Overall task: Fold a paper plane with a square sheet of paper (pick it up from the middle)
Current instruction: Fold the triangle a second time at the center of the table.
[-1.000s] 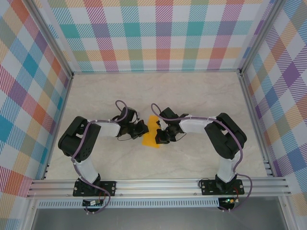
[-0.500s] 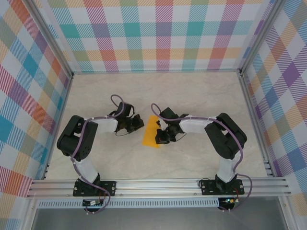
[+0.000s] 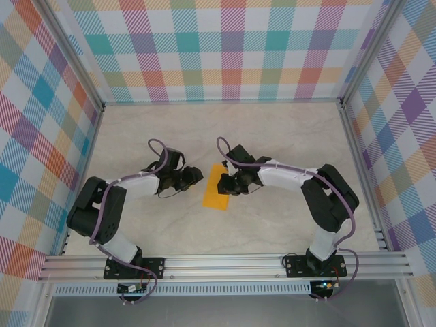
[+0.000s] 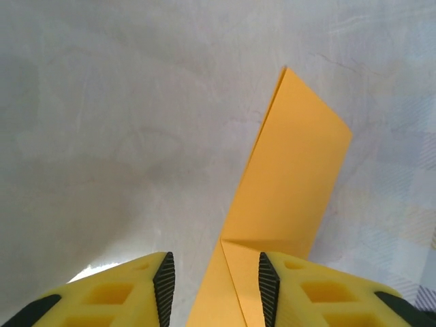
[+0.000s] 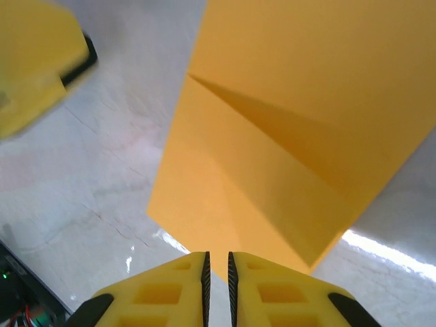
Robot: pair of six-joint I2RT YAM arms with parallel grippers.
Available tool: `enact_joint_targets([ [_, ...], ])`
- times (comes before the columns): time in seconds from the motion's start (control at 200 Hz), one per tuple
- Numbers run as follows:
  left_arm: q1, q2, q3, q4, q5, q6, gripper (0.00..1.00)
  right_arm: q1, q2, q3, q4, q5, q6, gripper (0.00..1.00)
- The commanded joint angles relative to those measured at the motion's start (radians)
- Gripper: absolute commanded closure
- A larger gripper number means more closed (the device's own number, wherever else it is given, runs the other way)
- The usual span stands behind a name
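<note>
1. Top external view: the folded orange sheet of paper (image 3: 215,191) lies on the pale marbled desk (image 3: 286,136), about midway between the two arms. It is a narrow strip set slightly aslant, its far end leaning right. The left hand (image 3: 197,175) sits just left of the strip's far end, a little apart from it. The right hand (image 3: 224,182) reaches in from the right and meets the strip's right edge near its middle. From here I cannot tell how either hand's fingers stand. Plaid walls (image 3: 231,48) close in three sides of the desk.

2. Left wrist view: the left hand (image 4: 213,286) is open, with a clear gap between its yellow fingers (image 4: 109,296) and their black pads. The paper (image 4: 293,170) lies flat on the desk and stretches away to the upper right. A crease crosses it near the fingers. The near end of the paper shows in the gap between the pads, and they do not clamp it.

3. Right wrist view: the right hand (image 5: 218,269) has its yellow fingers (image 5: 163,289) almost together, with only a thin slit between them. The paper (image 5: 306,102) looms large, with a diagonal fold running across it. Its near edge comes right up to the fingertips, and I cannot tell whether they pinch it. A blurred yellow finger of the left hand (image 5: 34,68) shows at the upper left, apart from the paper.
</note>
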Motion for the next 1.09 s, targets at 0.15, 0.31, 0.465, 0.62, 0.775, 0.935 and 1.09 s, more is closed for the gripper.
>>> enact_joint_targets([
  [0.15,-0.029,-0.067,-0.069,0.052,0.061,-0.118,0.58,-0.018,0.015,0.056,-0.063,0.145,-0.006,0.76],
  [0.31,-0.06,-0.059,-0.068,0.066,0.07,-0.14,0.59,-0.023,0.044,0.074,-0.089,0.158,-0.017,0.69],
  [0.465,-0.073,-0.041,-0.061,0.089,0.084,-0.158,0.59,-0.029,0.061,0.077,-0.097,0.151,-0.019,0.64],
  [0.62,-0.087,-0.009,-0.053,0.118,0.109,-0.177,0.59,-0.038,0.08,0.075,-0.083,0.102,-0.028,0.64],
  [0.775,-0.094,0.011,-0.046,0.133,0.122,-0.184,0.59,-0.059,0.085,0.059,-0.031,0.036,-0.012,0.73],
  [0.935,-0.098,0.031,-0.048,0.164,0.145,-0.201,0.59,-0.074,0.095,0.048,-0.01,0.023,0.005,0.92],
  [1.09,-0.101,0.047,-0.051,0.2,0.168,-0.213,0.58,-0.093,0.087,0.009,0.022,0.011,0.039,0.95],
])
